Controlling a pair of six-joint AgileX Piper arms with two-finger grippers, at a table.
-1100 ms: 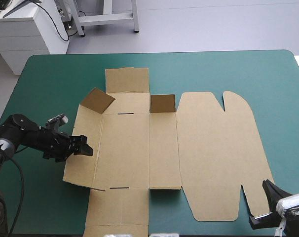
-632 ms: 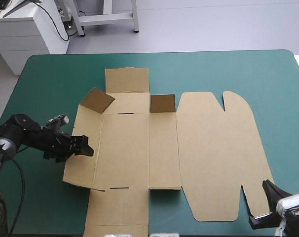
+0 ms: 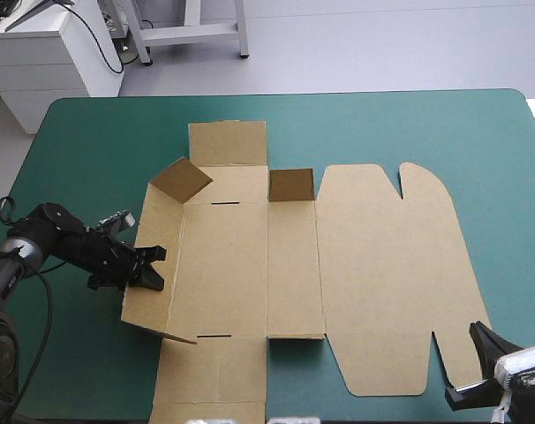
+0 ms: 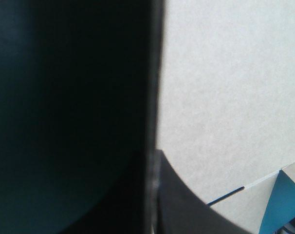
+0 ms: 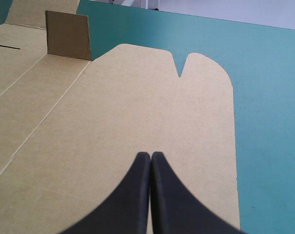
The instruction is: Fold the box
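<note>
Across the middle of the teal-green surface (image 3: 409, 124) the brown box (image 3: 294, 265) lay mostly flat, its lid (image 3: 391, 274) spread toward 3 o'clock. Its left wall (image 3: 160, 221) at 9 o'clock had tipped up more steeply than just before, the outer edge drawn inward. The left gripper (image 3: 158, 268), black fingers pinched on that wall's edge, had rolled to raise it, so the first wall looked underway, while the right gripper (image 5: 151, 157) waited near 5 o'clock, fingers pressed together and empty.

Bright, even light; faint soft shadows; left wrist view half dark.
</note>
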